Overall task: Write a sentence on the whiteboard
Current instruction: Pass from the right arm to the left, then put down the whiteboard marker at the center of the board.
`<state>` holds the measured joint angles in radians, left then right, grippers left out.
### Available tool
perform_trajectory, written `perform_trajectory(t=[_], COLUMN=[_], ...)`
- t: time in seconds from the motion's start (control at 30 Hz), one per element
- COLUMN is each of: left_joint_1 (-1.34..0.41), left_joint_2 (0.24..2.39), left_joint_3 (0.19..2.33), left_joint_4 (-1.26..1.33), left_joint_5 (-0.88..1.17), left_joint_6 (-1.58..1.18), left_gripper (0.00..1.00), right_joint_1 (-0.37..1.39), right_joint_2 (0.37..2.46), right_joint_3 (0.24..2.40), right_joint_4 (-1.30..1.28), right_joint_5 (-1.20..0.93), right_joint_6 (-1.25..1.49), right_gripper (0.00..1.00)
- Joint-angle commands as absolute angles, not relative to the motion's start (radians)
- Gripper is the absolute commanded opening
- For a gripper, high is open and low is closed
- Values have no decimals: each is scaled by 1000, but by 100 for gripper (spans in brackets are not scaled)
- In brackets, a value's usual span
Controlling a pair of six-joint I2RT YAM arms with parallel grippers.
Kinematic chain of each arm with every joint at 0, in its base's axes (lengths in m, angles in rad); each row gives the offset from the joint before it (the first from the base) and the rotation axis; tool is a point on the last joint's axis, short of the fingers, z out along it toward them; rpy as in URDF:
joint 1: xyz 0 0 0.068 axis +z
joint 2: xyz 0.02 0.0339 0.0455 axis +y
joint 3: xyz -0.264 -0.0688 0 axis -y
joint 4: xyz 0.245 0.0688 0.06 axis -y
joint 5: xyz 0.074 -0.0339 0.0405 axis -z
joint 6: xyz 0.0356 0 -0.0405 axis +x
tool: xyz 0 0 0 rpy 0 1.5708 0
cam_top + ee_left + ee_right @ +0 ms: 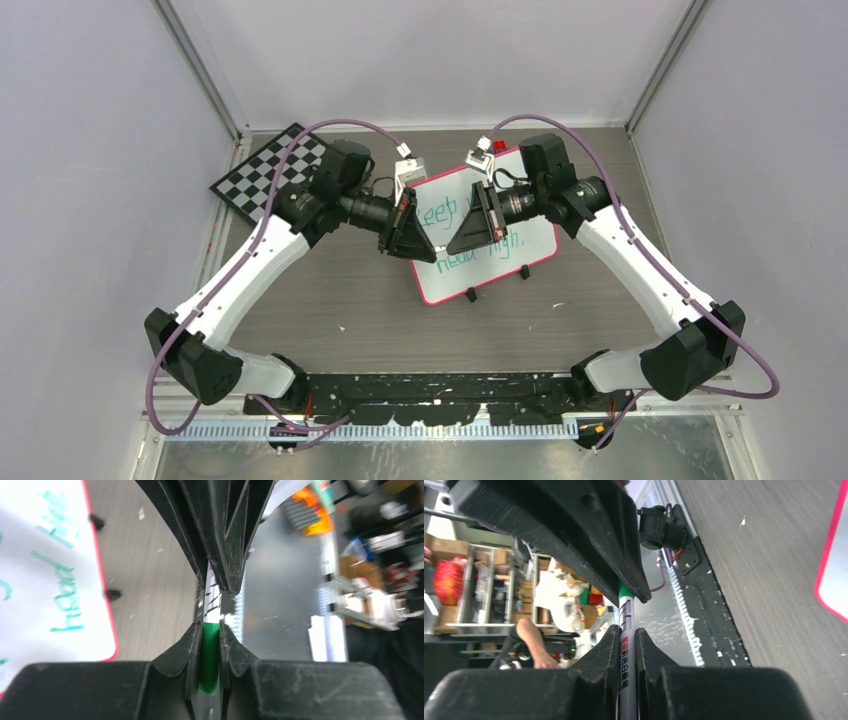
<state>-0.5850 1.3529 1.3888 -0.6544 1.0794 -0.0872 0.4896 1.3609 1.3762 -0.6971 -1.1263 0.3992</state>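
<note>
- Now the left gripper [211, 630] is clenched on the green cap [210, 655] of a marker [626, 615].
- The right gripper [626, 632] is clenched on the marker's white body.
- Both grippers meet over the whiteboard [535, 240], which sits mid-surface [360, 310], toward the far side.
- The green sentence [480, 256] is on the whiteboard, partly hidden by the grippers.
- A chessboard [262, 172] sits far left.

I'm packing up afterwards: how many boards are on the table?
2. The whiteboard is at centre; the chessboard sits at the far left corner, partly under the left arm. No other board shows.
</note>
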Motion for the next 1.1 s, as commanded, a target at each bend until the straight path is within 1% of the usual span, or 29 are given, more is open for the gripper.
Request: perform_trajectory(t=[0.0, 0.13, 0.23, 0.33, 0.4, 0.47, 0.5, 0.53, 0.67, 0.87, 0.97, 1.07], left_joint_1=[-700, -737, -727, -683, -643, -599, -574, -543, -398, -49, 147, 283], left_joint_2=[1412, 1440, 1440, 1425, 1404, 1377, 1365, 1351, 1313, 1230, 1246, 1300], left_joint_3=[1535, 1595, 1598, 1584, 1565, 1542, 1531, 1519, 1492, 1353, 1276, 1198], left_joint_4=[-793, -841, -851, -880, -892, -898, -902, -903, -969, -1078, -1133, -1162], left_joint_5=[716, 585, 583, 712, 754, 776, 788, 796, 829, 890, 878, 825], left_joint_6=[135, 200, 194, 196, 202, 214, 225, 230, 293, 505, 647, 787], left_gripper=[0, 0, 0, 0, 0, 0, 0, 0, 0, 0, 0, 0], right_joint_1=[530, 536, 524, 473, 426, 368, 341, 313, 220, 147, 138, 132], right_joint_2=[1398, 1407, 1407, 1415, 1415, 1407, 1401, 1397, 1381, 1343, 1328, 1313], right_joint_3=[1321, 1303, 1328, 1380, 1418, 1437, 1443, 1448, 1452, 1450, 1428, 1387], right_joint_4=[-435, -421, -462, -534, -586, -599, -600, -601, -606, -745, -788, -791], right_joint_5=[-1138, -1139, -1134, -1134, -1128, -1124, -1123, -1124, -1131, -1097, -1070, -1063], right_joint_6=[639, 655, 620, 563, 521, 507, 503, 499, 489, 329, 282, 270], right_gripper=[0, 0, 2, 28, 48, 62, 70, 76, 79, 81, 82, 82])
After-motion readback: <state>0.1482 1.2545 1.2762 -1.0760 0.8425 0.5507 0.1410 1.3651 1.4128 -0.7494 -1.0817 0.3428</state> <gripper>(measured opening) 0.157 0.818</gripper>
